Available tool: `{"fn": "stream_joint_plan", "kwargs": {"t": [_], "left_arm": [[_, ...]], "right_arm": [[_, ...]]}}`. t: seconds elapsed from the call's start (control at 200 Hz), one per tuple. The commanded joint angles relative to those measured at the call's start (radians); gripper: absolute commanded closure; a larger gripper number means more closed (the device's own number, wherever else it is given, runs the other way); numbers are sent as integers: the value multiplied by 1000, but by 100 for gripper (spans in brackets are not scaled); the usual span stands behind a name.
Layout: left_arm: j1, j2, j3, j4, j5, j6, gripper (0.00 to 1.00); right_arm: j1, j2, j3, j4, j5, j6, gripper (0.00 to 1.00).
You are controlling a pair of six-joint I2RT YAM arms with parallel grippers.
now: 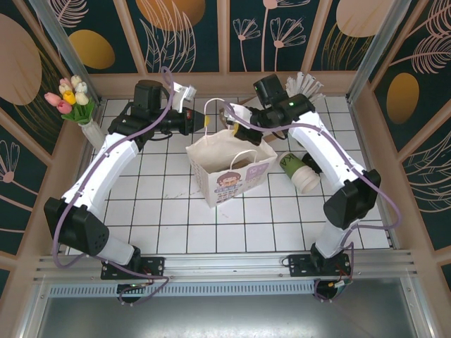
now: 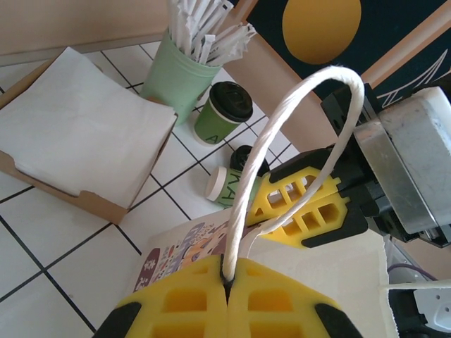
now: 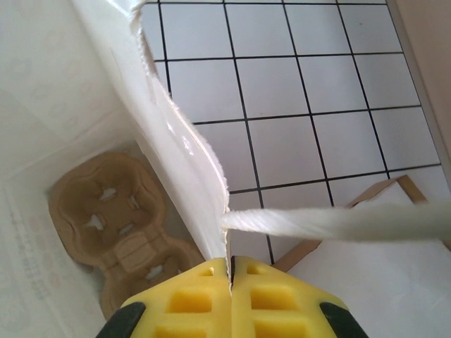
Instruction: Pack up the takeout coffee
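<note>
The takeout coffee [image 2: 224, 113], a dark green cup with a black lid, stands upright on the tiles beside the mint holder, apart from both grippers. A white paper bag [image 1: 232, 179] with a cartoon print stands open mid-table. My left gripper [image 2: 227, 278] is shut on the bag's white rope handle [image 2: 282, 105], which loops up from the jaws. At the bag's far rim, my right gripper [image 3: 231, 262] is shut on the thin paper edge [image 3: 184, 151], with the same rope handle [image 3: 331, 222] running off to the right. A brown cardboard cup carrier [image 3: 120, 232] lies on the bag's floor.
A mint green holder [image 2: 176, 77] of white wrapped sticks stands at the back right. A cardboard tray of white napkins [image 2: 77, 127] sits behind the bag. A stack of cream-rimmed cups [image 1: 299, 174] lies on its side right of the bag. A vase of tulips [image 1: 77, 105] is at the far left.
</note>
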Motion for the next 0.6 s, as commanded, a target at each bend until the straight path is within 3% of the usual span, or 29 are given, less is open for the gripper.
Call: {"fn": "stream_joint_plan", "kwargs": {"t": [0.0, 0.085, 0.115, 0.235, 0.3, 0.596], "left_arm": [[11, -43, 24, 35, 37, 10, 100], [21, -61, 21, 59, 40, -16, 94], [25, -73, 13, 72, 37, -25, 87], [40, -128, -12, 113, -66, -71, 22], [43, -159, -19, 118, -194, -100, 3], [46, -247, -48, 46, -882, -239, 2]], "right_arm": [[22, -56, -33, 45, -18, 80, 100], [24, -63, -35, 55, 4, 185, 100], [27, -68, -40, 61, 17, 227, 100], [48, -119, -121, 159, 104, 416, 100], [62, -140, -156, 188, 136, 506, 100], [165, -213, -254, 218, 326, 844, 100]]}}
